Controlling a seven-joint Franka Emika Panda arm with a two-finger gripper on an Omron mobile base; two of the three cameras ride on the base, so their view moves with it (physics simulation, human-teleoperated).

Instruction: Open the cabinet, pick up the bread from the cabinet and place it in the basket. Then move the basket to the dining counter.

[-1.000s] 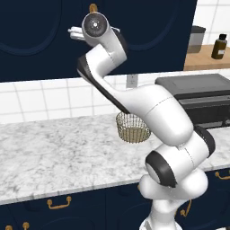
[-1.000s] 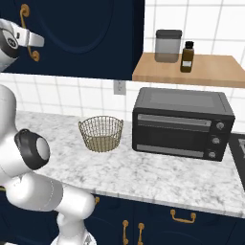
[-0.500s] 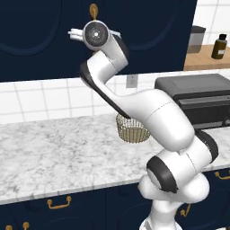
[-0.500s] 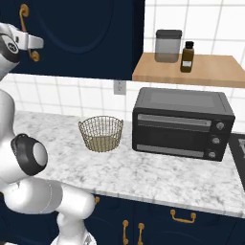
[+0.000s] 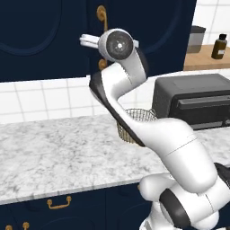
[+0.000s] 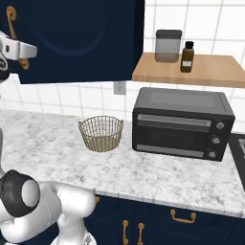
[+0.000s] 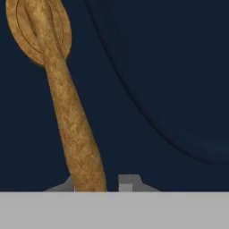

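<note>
The navy wall cabinet has one arched door slightly open, but the bread is hidden. My gripper is up at the door's long brass handle. The handle runs between the fingers and lies closer to one finger, with a small gap to the other. The jaws are open around it. From the right base view, the gripper sits at the left edge against the handle. The golden wire basket stands empty on the marble worktop, partly behind my arm. The dining counter is out of view.
A black toaster oven stands just right of the basket. Above it, a wooden shelf carries a jar and a brown bottle. The marble worktop stretches left, with brass-handled navy drawers below.
The hand has come down a little along the brass handle and the wrist has turned. The basket has not moved, but one door has started to open.
</note>
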